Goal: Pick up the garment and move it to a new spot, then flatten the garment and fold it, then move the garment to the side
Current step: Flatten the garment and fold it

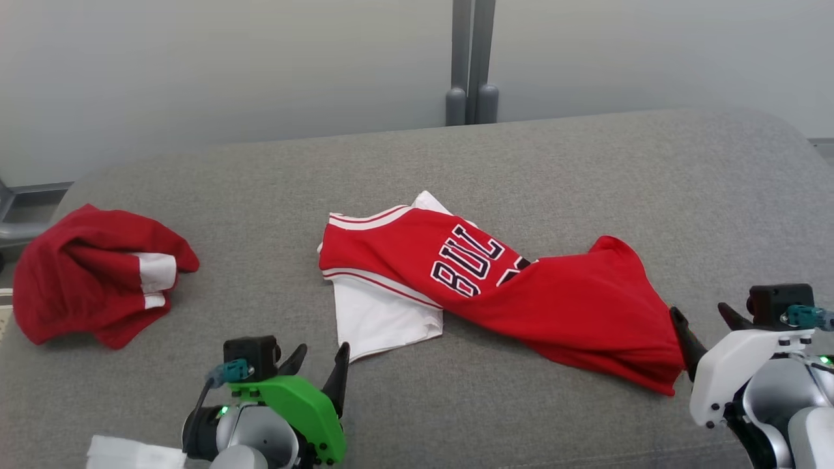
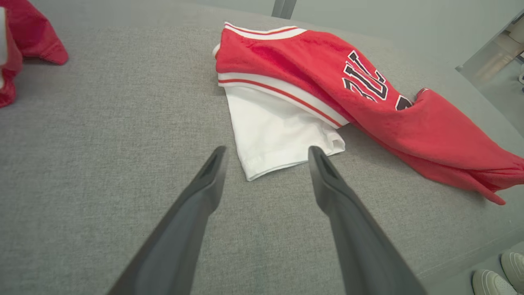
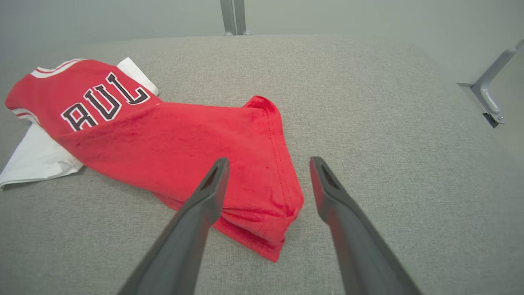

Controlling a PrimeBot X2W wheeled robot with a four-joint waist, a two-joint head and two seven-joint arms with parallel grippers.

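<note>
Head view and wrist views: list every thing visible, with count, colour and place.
jersey: one, red with white part and dark letters, crumpled mid-surface.
second garment: one, red and white, bunched far left.
cloth: one, white, near edge by left arm.
padded surface: one, grey, bearing the garments.
posts: two, grey, behind the surface.
shoes: two, pale, on the floor.
left gripper: one, dark, open, at the white part.
right gripper: one, dark, open, at jersey's right end.
</note>
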